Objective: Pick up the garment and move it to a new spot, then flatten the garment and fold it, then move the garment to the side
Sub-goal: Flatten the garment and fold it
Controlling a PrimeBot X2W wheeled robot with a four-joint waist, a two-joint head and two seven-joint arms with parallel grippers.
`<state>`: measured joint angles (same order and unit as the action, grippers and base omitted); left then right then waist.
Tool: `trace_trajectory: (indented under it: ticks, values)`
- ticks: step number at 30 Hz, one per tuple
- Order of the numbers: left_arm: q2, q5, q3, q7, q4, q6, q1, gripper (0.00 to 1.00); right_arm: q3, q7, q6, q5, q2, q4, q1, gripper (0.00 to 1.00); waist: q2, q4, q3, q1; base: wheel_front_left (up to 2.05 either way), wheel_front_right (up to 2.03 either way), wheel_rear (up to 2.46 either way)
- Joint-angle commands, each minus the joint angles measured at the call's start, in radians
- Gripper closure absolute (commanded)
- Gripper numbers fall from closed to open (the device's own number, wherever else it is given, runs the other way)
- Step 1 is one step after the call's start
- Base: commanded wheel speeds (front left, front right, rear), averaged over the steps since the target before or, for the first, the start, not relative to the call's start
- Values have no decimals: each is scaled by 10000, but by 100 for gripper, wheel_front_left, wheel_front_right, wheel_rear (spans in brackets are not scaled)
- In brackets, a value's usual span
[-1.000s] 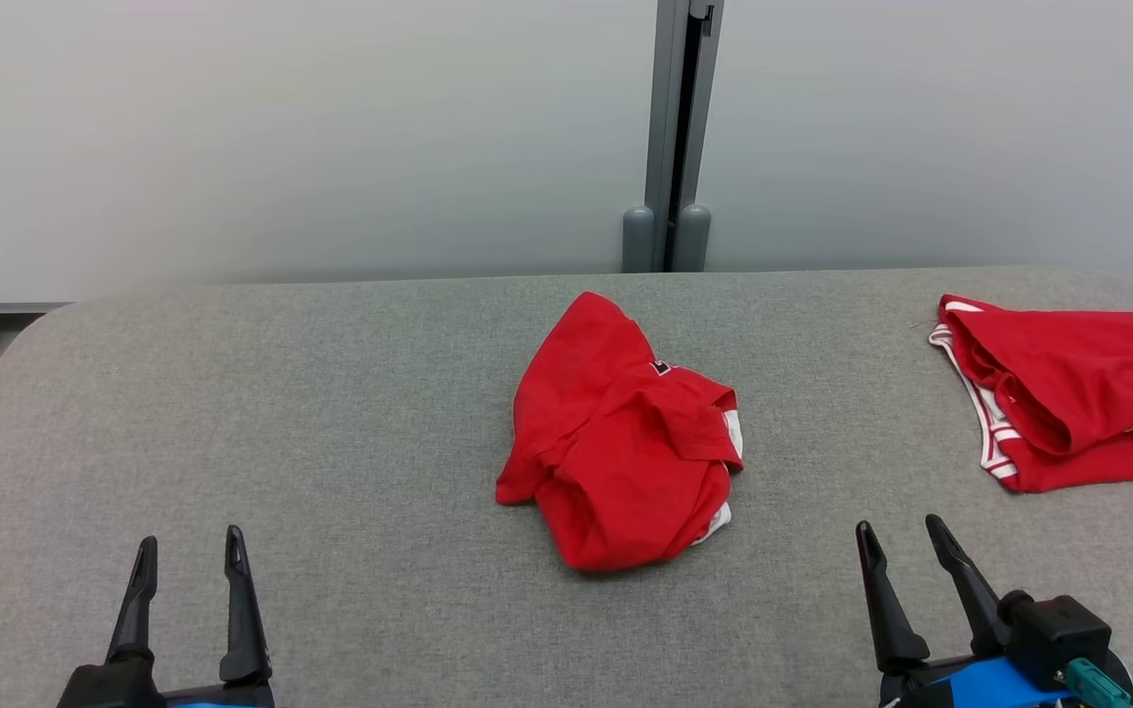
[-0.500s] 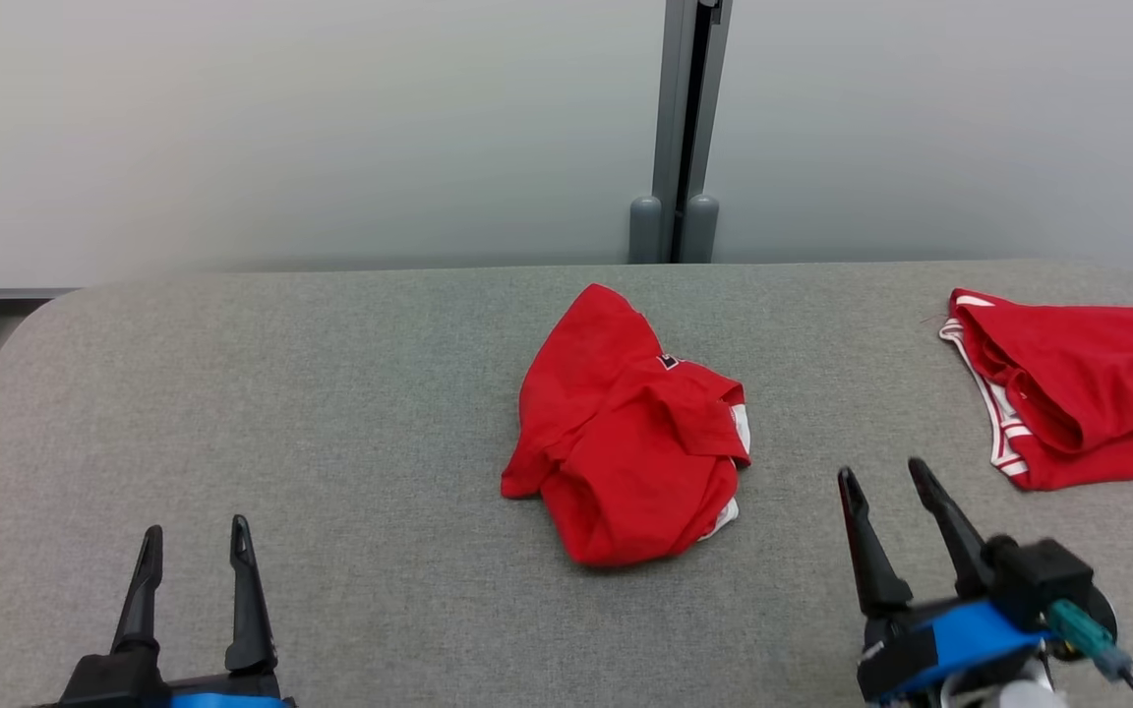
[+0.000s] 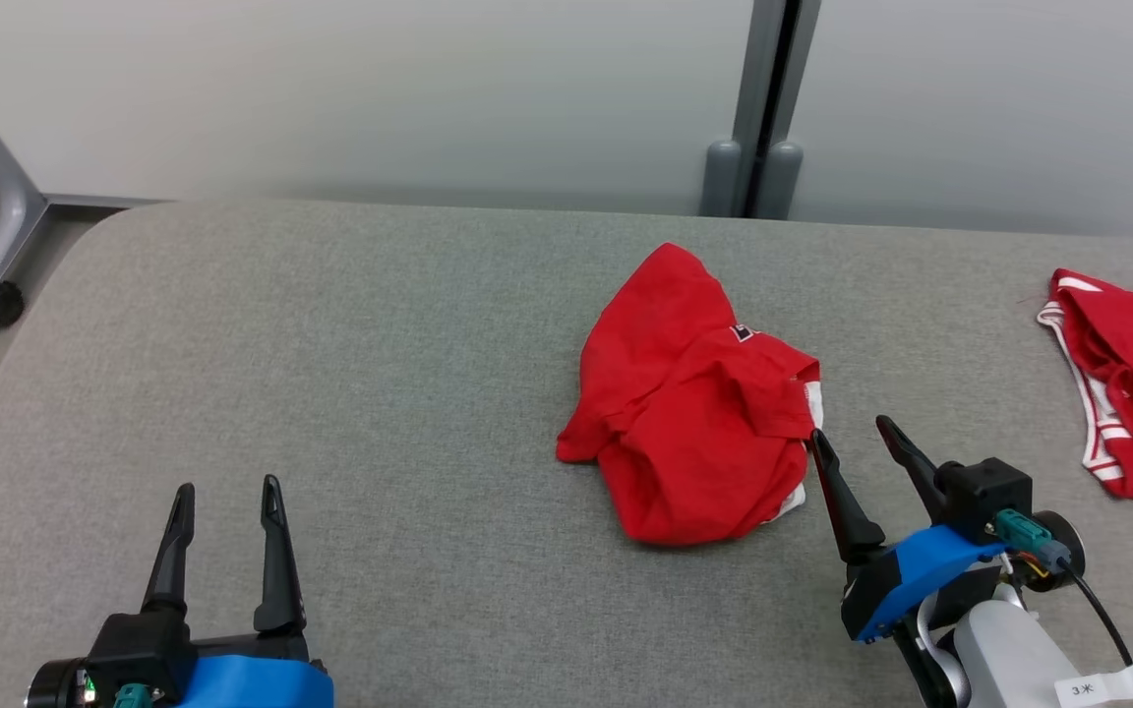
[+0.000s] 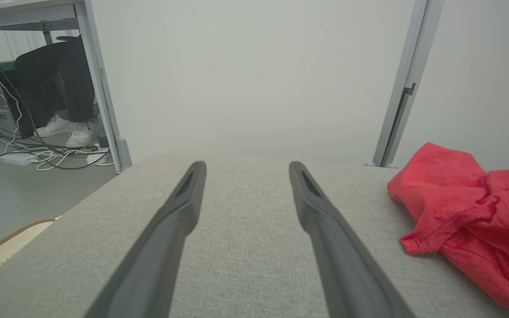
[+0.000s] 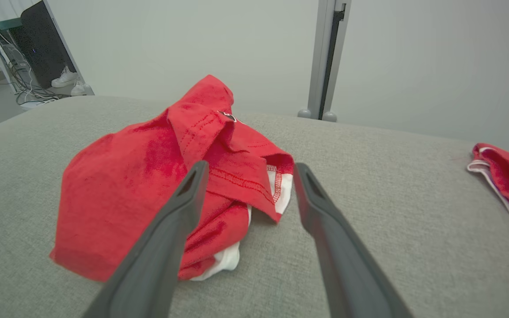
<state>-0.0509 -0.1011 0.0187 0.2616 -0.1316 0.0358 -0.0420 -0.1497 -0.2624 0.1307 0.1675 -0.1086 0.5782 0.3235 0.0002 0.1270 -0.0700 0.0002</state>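
Crumpled red garment (image 3: 694, 423) lying on the grey table (image 3: 380, 344), about halfway between far and near edge, white hem (image 3: 812, 396) showing at its right side. Right gripper (image 3: 850, 430) just beside that side, fingers (image 3: 837, 492) spread wide, grasping nothing; contact with the garment unclear. Left gripper (image 3: 228, 487) by the near edge, well apart, also released and empty. Second red garment (image 3: 1127, 383) toward the right edge.

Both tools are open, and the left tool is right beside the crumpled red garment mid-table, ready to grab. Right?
Not quite. It is the right tool that is right beside the crumpled garment. The left tool sits well apart from it over the table. Both are open, as you said. The head view shows it.
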Motion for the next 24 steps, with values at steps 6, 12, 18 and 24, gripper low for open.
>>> trace_trajectory:
  ticks: [6,12,18,24]
  values:
    - [7,-135,-211,44,-47,-136,398,0,-85,-29,1,79,-128,1421,698,0,-2,632,-656,-2,0,0,0]
    - [7,-286,-434,44,-50,-247,590,0,-165,-27,1,387,-12,2708,1127,0,-2,930,-941,-2,0,0,0]
    - [8,-365,-509,44,-57,-277,758,0,-372,-9,3,778,193,3488,1408,0,-2,1041,-1131,-2,0,0,0]
    - [9,-448,-677,44,-134,-309,849,0,-1104,41,12,1425,470,4297,1418,71,-2,1029,-1094,-2,0,0,0]
